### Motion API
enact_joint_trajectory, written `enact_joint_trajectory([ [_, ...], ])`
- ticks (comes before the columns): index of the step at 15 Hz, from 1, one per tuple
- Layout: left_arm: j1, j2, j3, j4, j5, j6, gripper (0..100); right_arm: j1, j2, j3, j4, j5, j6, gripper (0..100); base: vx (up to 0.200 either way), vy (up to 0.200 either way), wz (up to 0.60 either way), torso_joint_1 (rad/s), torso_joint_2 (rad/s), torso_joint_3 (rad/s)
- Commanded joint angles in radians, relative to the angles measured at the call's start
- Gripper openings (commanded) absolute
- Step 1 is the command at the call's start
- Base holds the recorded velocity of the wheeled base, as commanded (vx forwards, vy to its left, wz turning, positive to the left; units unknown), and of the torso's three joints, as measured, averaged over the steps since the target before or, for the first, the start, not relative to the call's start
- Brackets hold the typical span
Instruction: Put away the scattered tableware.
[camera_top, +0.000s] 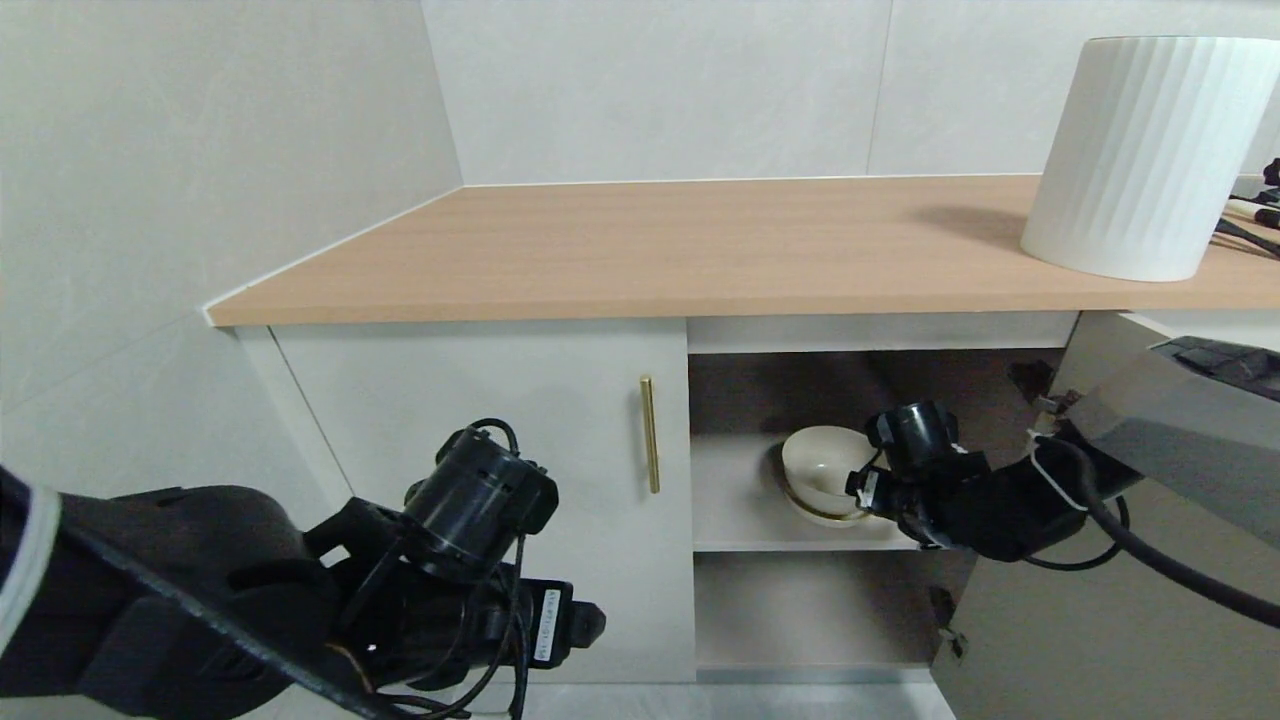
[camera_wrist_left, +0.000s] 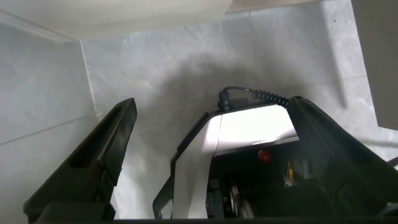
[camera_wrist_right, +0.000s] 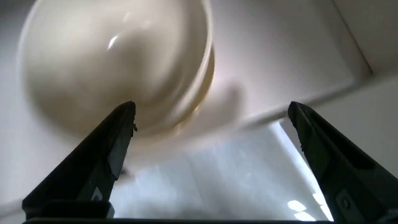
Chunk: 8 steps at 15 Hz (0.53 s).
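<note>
A cream bowl (camera_top: 818, 467) (camera_wrist_right: 118, 62) sits on the middle shelf (camera_top: 740, 500) of the open cabinet, resting on what looks like a second gold-rimmed dish. My right gripper (camera_top: 872, 497) (camera_wrist_right: 211, 112) hovers just in front of the bowl at the shelf's right side. It is open, and its fingers (camera_wrist_right: 112, 149) hold nothing. My left gripper (camera_top: 565, 622) (camera_wrist_left: 211, 106) hangs low in front of the closed left cabinet door, open and empty, facing the pale floor.
The closed left door carries a gold handle (camera_top: 649, 435). The right door (camera_top: 1100, 620) is swung open beside my right arm. On the wooden counter (camera_top: 650, 250) stands a tall white ribbed container (camera_top: 1150, 150), with utensils (camera_top: 1255, 215) behind it. The lower shelf (camera_top: 810, 610) is bare.
</note>
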Motion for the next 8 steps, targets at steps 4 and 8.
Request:
enact_joint_trajectory([
  [4,0.040,-0.389,0.154,0.008,-0.002,0.024,100,0.099,-0.573,0.329,0.143,0.101,-0.161,100,0.000,0.000,0.00,0.000,0.00,0.000],
  [8,0.086,-0.570,0.201,0.007,-0.017,0.067,100,0.193,-0.893,0.355,0.489,0.147,-0.165,100,0.000,0.000,0.00,0.000,0.00,0.000],
])
